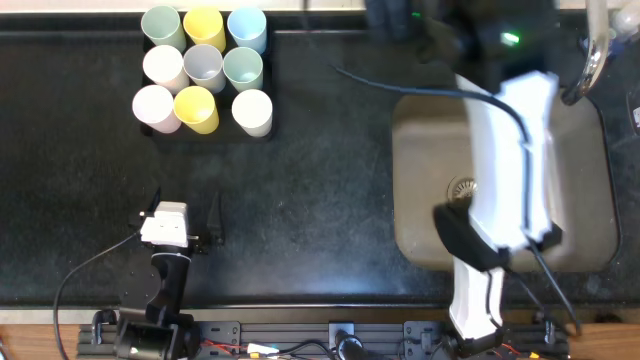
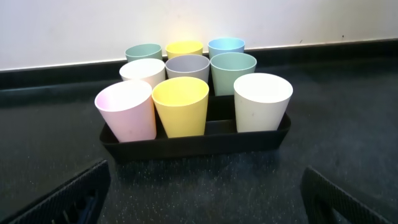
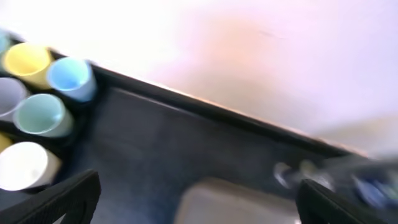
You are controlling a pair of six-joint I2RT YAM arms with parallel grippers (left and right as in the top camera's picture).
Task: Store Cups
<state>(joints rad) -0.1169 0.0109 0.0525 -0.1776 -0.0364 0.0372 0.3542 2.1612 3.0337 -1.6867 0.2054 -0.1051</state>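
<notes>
A black tray [image 1: 224, 95] at the back left of the counter holds several upright cups in pastel colours, among them a pink cup [image 1: 156, 108], a yellow cup [image 1: 196, 108] and a white cup [image 1: 252, 112]. My left gripper [image 1: 187, 207] rests low near the front left, well short of the tray, open and empty. Its wrist view faces the tray [image 2: 193, 144] with the pink cup [image 2: 127, 111], yellow cup [image 2: 181, 106] and white cup [image 2: 262, 101] in the front row. My right gripper [image 1: 420, 20] is raised at the back above the sink, open and empty [image 3: 199, 199]. A blue cup [image 3: 71, 78] and a white cup [image 3: 25, 165] are off to its side.
A steel sink [image 1: 590, 200] is set into the dark counter [image 1: 320, 170] on the right, under the right arm. A faucet [image 1: 595, 50] stands at its back right corner. A white wall [image 2: 199, 25] runs behind the tray.
</notes>
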